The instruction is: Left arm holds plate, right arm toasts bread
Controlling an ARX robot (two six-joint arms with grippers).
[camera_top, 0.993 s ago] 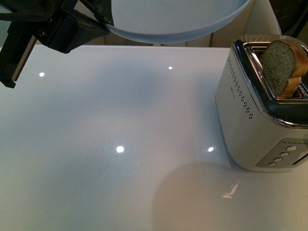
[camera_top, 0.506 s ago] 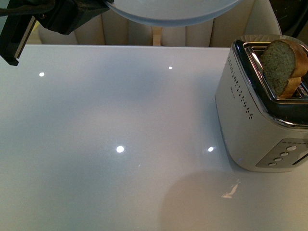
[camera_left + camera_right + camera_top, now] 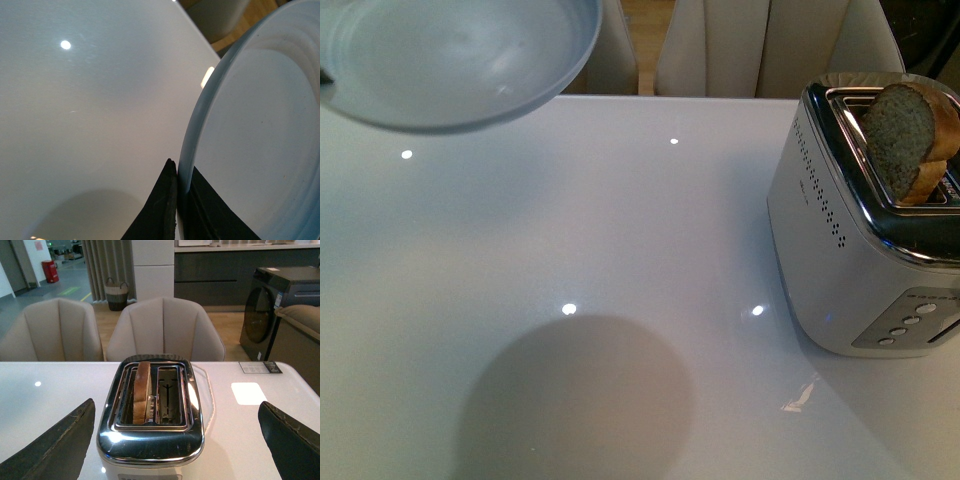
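The pale blue-grey plate (image 3: 460,55) hangs in the air at the upper left of the front view, above the white table (image 3: 620,230). In the left wrist view my left gripper (image 3: 179,195) is shut on the plate's rim (image 3: 200,115), one black finger on each side. The arm itself is out of the front view. The bread (image 3: 910,135) stands upright in a slot of the silver toaster (image 3: 860,250), sticking out above it. In the right wrist view my right gripper (image 3: 175,440) is open, its fingers wide on either side of the toaster (image 3: 150,435), with the bread (image 3: 142,390) in one slot.
Beige chairs (image 3: 165,330) stand behind the table's far edge. The toaster's other slot (image 3: 167,395) is empty. A washing machine (image 3: 280,305) stands further back. The plate casts a round shadow (image 3: 570,400) on the near table.
The plate has moved left and tilted, its hollow side now facing the front camera. The black left arm has left the front view. The plate's shadow shifted left. Toaster and bread have not moved.
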